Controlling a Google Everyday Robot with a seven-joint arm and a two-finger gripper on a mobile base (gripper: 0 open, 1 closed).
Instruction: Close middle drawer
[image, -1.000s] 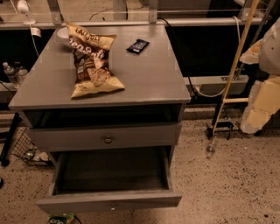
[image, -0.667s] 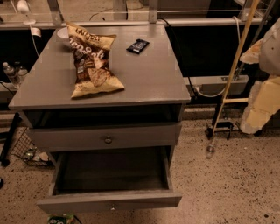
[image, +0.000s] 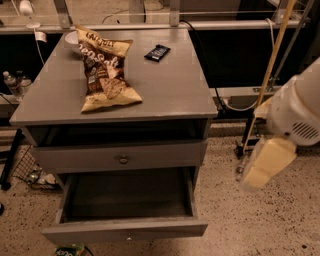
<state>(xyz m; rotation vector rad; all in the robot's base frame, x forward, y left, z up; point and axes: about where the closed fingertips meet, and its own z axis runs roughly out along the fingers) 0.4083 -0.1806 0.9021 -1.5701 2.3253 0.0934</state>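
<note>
The grey cabinet (image: 165, 95) stands in the middle of the camera view. The middle drawer (image: 125, 229) is pulled far out, its deep empty box open to view and a tiny knob (image: 129, 238) on its shallow front. Above it, the taller top drawer front (image: 75, 159) with the bigger knob stands slightly out. The lowest drawer is hidden. My white arm (image: 297, 107) comes in from the right. Its cream gripper (image: 264, 165) hangs to the right of the cabinet, at about drawer height and apart from it.
A chip bag (image: 102, 70), a black bar (image: 157, 52) and a white bowl (image: 71, 39) lie on the cabinet top. A yellow pole (image: 272, 65) and cables stand at the right. Bottles (image: 12, 82) and a wire basket (image: 30, 170) are at the left. A green packet (image: 70, 249) lies on the floor.
My arm and gripper have moved down and to the left, nearer the cabinet's right side. The drawers have not moved.
</note>
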